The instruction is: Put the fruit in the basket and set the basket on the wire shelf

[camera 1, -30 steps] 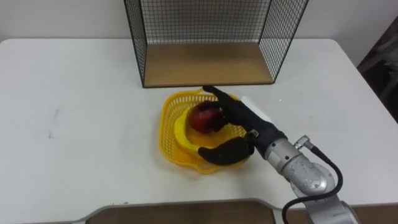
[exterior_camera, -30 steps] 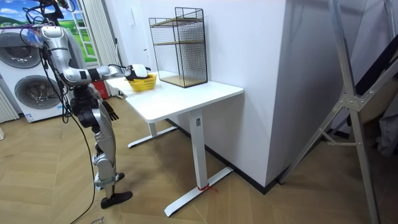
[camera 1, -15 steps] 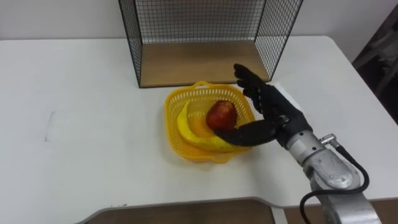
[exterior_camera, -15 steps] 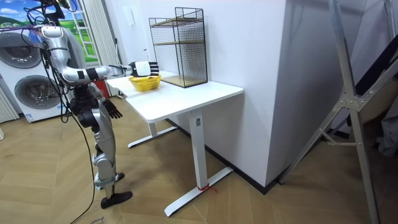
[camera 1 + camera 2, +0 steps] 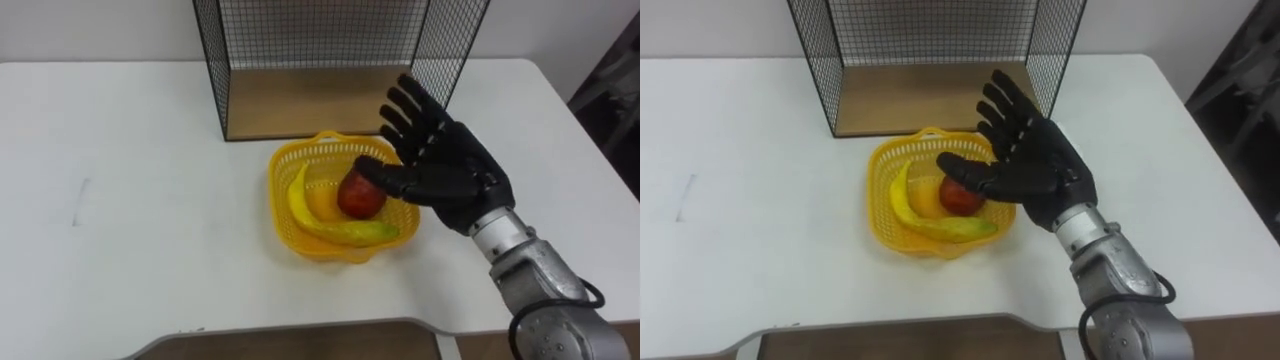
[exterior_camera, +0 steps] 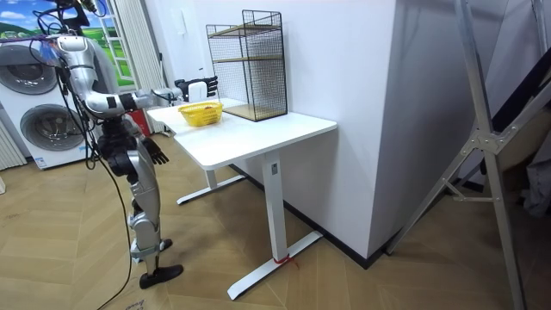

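Basket (image 5: 280, 215): one, yellow plastic lattice, standing on the white table (image 5: 130, 200) at frame centre, just in front of the shelf's open face and not inside it. Banana (image 5: 345, 232): one, curved along the basket's left and lower inside. Apple (image 5: 358, 198): one, red, in the basket to the right of the banana; an orange-yellow patch between the two cannot be told as fruit or basket floor. Wire shelf (image 5: 210, 60): one, black mesh with a wooden floor, at upper centre on the table. Right hand (image 5: 450, 170): one, black, entering from the lower right on a silver forearm, raised over the basket's right rim, holding nothing. Its palm is turned towards the left of the frame, with the fingers (image 5: 410, 110) straight and fanned apart, pointing up-left at the shelf. The thumb (image 5: 385, 176) reaches left across the apple; contact cannot be told. Left hand (image 6: 155, 153): one, seen in the room view hanging low beside the hip, too small to tell its state. The robot stands upright at the table's end on the room view's left, with its right arm stretched out level over the basket.
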### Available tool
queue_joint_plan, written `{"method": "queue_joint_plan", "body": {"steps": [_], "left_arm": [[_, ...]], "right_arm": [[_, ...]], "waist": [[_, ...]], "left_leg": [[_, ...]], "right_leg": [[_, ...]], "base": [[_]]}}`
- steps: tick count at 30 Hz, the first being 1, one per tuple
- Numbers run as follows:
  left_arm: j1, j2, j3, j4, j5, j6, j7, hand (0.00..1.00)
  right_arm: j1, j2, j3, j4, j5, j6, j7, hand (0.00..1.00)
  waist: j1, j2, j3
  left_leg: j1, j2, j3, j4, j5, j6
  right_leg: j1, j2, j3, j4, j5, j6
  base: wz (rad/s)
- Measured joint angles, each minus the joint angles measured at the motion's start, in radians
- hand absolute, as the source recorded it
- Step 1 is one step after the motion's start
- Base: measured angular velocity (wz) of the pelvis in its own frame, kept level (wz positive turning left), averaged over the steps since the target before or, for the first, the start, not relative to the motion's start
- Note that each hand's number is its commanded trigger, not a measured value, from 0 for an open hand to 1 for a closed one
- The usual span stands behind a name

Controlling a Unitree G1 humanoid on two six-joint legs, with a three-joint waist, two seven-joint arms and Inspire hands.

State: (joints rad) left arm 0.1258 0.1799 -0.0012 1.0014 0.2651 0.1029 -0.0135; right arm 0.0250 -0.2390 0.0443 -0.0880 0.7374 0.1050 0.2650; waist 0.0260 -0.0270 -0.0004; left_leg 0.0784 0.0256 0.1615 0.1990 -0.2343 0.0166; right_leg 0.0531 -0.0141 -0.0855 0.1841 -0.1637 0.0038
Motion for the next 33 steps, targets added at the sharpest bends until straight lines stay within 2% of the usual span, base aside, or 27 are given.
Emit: {"method": "queue_joint_plan", "body": {"steps": [8,10,13,15,20,25,28,31,33], "left_arm": [[0.004,0.000,0.003,0.002,-0.080,0.000,0.003,0.00],[0.008,-0.002,0.012,0.002,-0.115,-0.006,0.006,0.00],[0.033,-0.006,0.033,-0.001,-0.201,-0.034,0.012,0.00],[0.063,-0.019,0.044,-0.018,-0.259,-0.067,0.067,0.00],[0.117,-0.042,0.089,-0.042,-0.379,-0.084,0.201,0.00],[0.139,-0.045,0.218,-0.204,-0.476,-0.104,0.346,0.00],[0.148,-0.043,0.287,-0.313,-0.514,-0.142,0.446,0.00],[0.182,-0.043,0.364,-0.485,-0.592,-0.147,0.553,0.00],[0.186,-0.042,0.412,-0.603,-0.602,-0.158,0.652,0.00]], "right_arm": [[0.001,0.000,-0.037,0.011,0.079,0.000,-0.002,0.00],[0.001,-0.001,-0.043,0.015,0.083,-0.001,-0.006,0.00],[0.007,-0.005,-0.048,0.038,0.085,-0.007,-0.004,0.00],[0.053,-0.004,-0.068,0.041,0.092,-0.014,-0.005,0.00],[0.082,-0.003,-0.071,0.071,0.093,-0.025,-0.030,0.00],[0.082,-0.003,-0.136,0.066,0.127,-0.031,-0.115,0.00],[0.083,-0.004,-0.192,0.060,0.115,-0.057,-0.168,0.00],[0.107,-0.005,-0.235,0.033,0.119,-0.066,-0.219,0.00],[0.123,-0.006,-0.250,0.023,0.114,-0.082,-0.266,0.00]], "waist": [[0.000,0.007,-0.0004],[0.002,0.014,-0.0001],[0.000,0.020,-0.0010],[0.006,0.022,-0.0026],[0.006,0.024,-0.0001],[0.026,0.024,-0.0009],[0.040,0.027,-0.0022],[0.040,0.028,-0.0058],[0.053,0.030,-0.0130]], "left_leg": [[0.004,0.001,0.003,-0.001,0.000,0.000],[0.003,0.001,0.003,0.000,0.000,0.000],[0.003,0.001,0.003,-0.002,0.000,0.000],[0.007,0.001,0.000,-0.002,0.000,0.000],[0.020,0.001,0.000,-0.001,0.000,0.000],[0.019,0.000,-0.009,-0.002,0.000,0.000],[0.018,-0.001,-0.010,0.001,0.000,0.000],[0.018,-0.002,-0.019,0.006,0.000,0.000],[0.022,-0.001,-0.023,0.004,0.000,0.000]], "right_leg": [[0.001,0.002,0.003,0.001,0.001,-0.001],[0.000,0.001,0.002,0.001,0.002,0.000],[-0.001,0.002,0.002,0.002,0.002,0.000],[0.004,0.001,0.000,0.000,0.002,0.000],[0.018,0.000,-0.006,0.000,0.002,0.000],[0.021,-0.003,-0.015,0.001,0.002,0.000],[0.022,-0.003,-0.015,0.000,0.002,0.000],[0.030,-0.003,-0.023,-0.011,0.002,0.000],[0.032,-0.003,-0.028,-0.012,0.002,0.000]], "base": [[0.00],[0.00],[0.00],[0.00],[0.01],[0.04],[0.00],[0.09],[0.05]]}}
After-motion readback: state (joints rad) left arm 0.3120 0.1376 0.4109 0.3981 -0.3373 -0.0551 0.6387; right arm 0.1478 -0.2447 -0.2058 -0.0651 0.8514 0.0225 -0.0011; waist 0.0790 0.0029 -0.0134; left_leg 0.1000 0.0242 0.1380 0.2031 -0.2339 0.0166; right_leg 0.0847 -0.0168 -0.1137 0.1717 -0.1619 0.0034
